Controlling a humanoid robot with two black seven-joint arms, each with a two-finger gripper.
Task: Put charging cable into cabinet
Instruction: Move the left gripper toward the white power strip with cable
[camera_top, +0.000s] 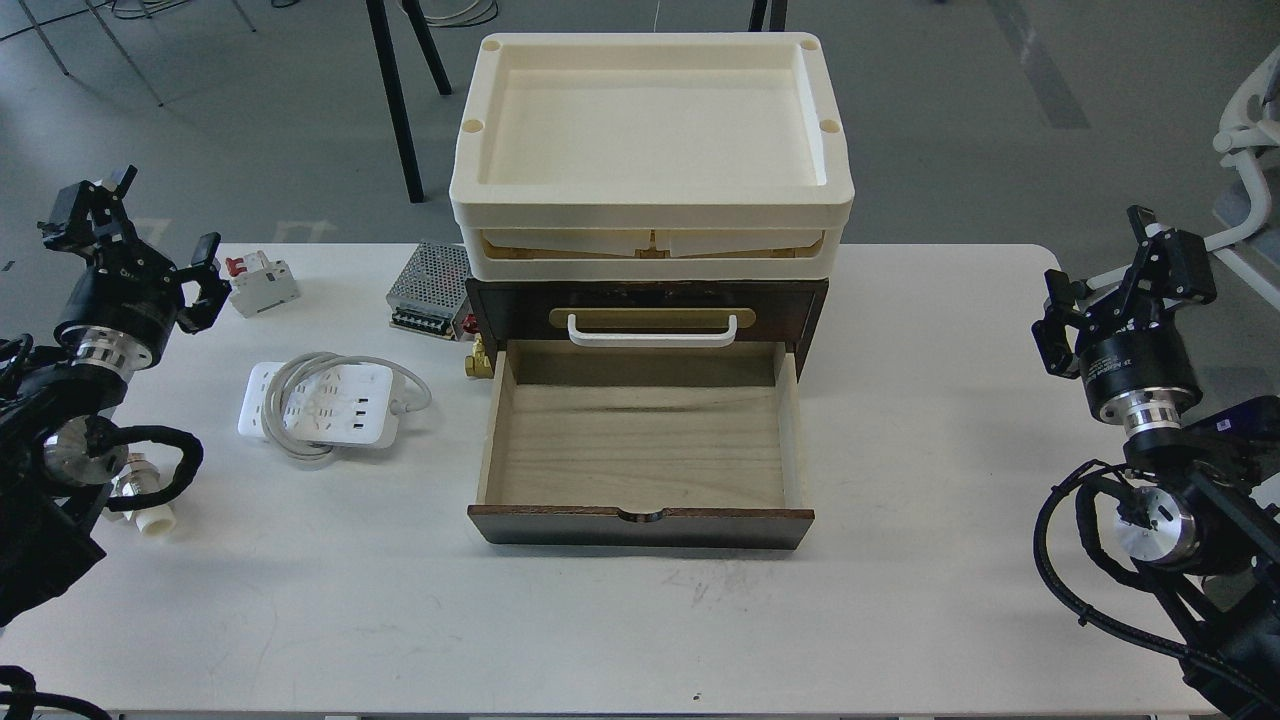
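Drawer (640, 450) stands pulled out, open from above. Bare counter (600, 620) in front and right. Left of it: cable (325, 405), metal box (430, 290), breaker (262, 283).

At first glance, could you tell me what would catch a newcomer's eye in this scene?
The cabinet at the table's centre stands out, its pale drawer pulled open and empty, cream trays stacked on top. Left of it lies the charging cable, its grey cord looped around it. The left gripper and right gripper hover at the sides.

Bystanders on my surface (900, 600)
A perforated metal box (428, 290) and a red-switched breaker (261, 283) sit near the far edge.
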